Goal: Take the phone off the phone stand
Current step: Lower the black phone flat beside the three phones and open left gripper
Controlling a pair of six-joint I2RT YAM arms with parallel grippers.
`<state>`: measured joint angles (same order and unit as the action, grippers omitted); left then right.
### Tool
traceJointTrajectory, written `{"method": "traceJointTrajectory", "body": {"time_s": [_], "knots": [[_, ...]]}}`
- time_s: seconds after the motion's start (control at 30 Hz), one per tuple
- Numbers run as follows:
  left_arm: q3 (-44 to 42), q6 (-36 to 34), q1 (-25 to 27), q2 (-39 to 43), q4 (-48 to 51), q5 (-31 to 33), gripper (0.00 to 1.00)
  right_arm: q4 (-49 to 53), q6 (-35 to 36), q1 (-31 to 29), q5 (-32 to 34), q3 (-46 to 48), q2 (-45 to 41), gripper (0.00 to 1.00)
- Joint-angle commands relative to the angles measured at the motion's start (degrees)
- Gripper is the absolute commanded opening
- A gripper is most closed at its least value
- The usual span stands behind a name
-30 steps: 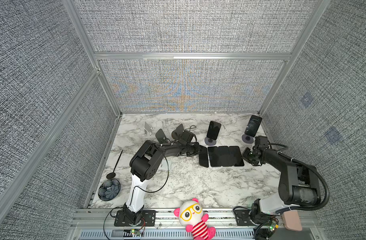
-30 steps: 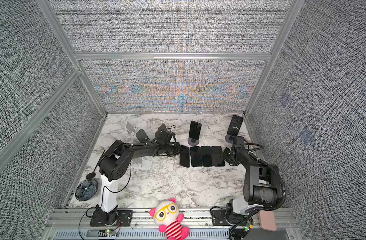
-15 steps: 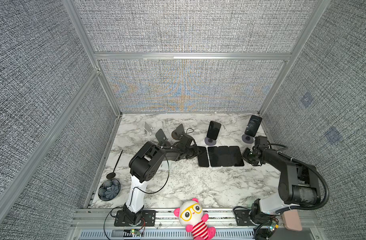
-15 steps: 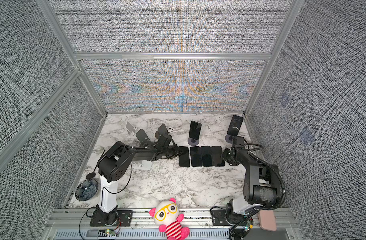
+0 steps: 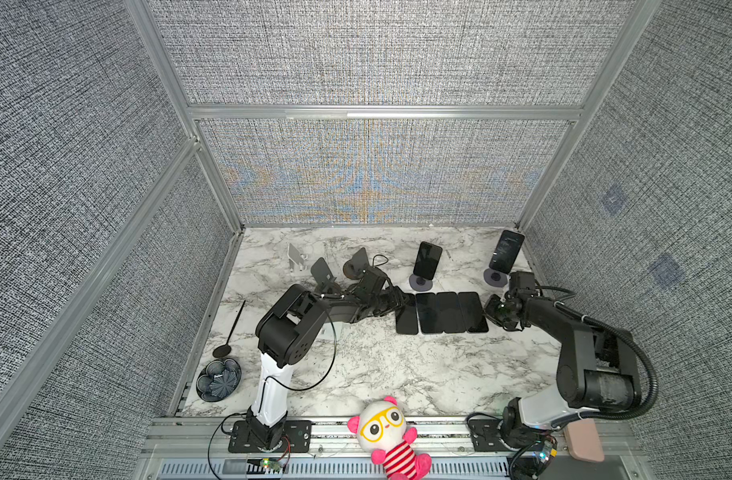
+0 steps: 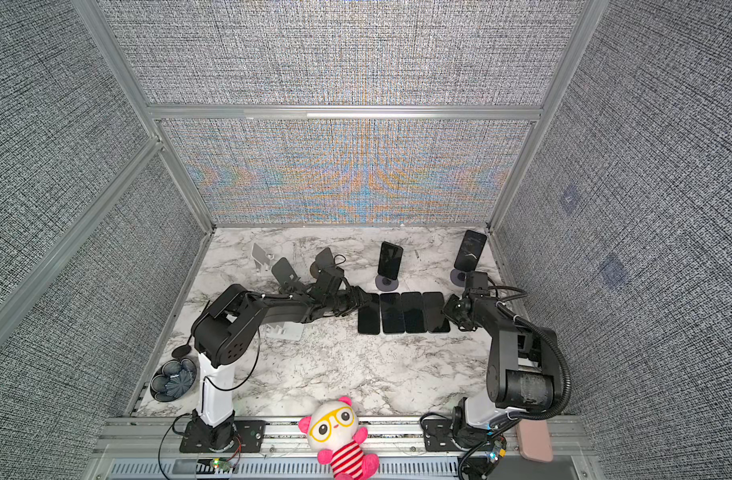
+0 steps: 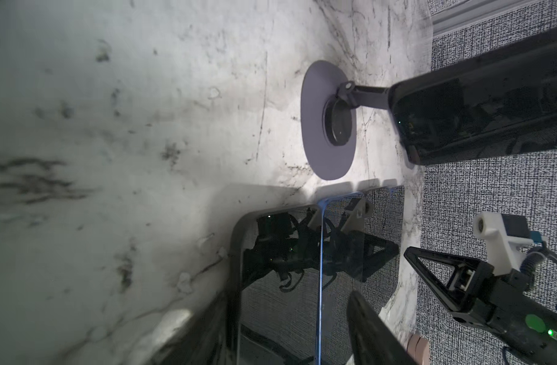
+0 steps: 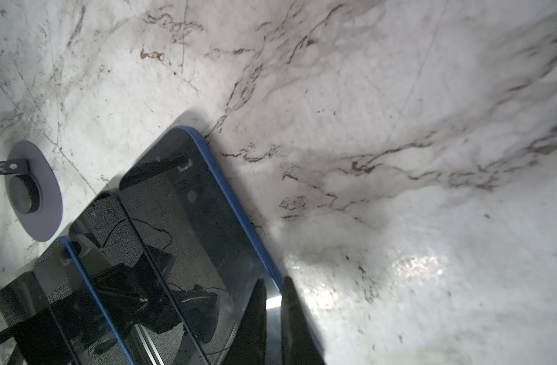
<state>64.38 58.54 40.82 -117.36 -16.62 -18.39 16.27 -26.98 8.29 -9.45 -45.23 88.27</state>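
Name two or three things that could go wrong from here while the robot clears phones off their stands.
1. The left claw stands open astride the leftmost flat phone; withdrawing carelessly could drag it askew.
2. The right claw, shut, has its tips at the blue edge of the rightmost flat phone; a sideways move might shove or scratch it.
3. The right stand, carrying an upright phone, sits just behind the right arm; raising that arm could topple it.
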Motion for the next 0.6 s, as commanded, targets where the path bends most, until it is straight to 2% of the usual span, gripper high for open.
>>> {"method": "traceJointTrajectory", "body": {"time_s": [0.0, 0.3, 0.43, 0.57], "knots": [[-0.4, -0.4, 0.1, 0.1, 7.6, 2.5, 0.71, 0.6, 0.2, 0.1, -0.4, -0.3, -0.1, 0.11], [-0.2, -6.4, 1.3, 5.0, 19.2, 8.4, 0.83, 0.9, 0.4, 0.1, -0.4, -0.5, -0.3, 0.11], [-2.2, -6.1, 1.5, 6.7, 19.1, 6.9, 0.82, 0.8, 0.7, 0.1, -0.6, -0.5, 0.0, 0.11], [-2.7, -4.6, 2.9, 6.8, 18.9, 4.1, 0.74, 0.7, 0.9, 0.1, -0.7, -0.3, -0.1, 0.11]]}}
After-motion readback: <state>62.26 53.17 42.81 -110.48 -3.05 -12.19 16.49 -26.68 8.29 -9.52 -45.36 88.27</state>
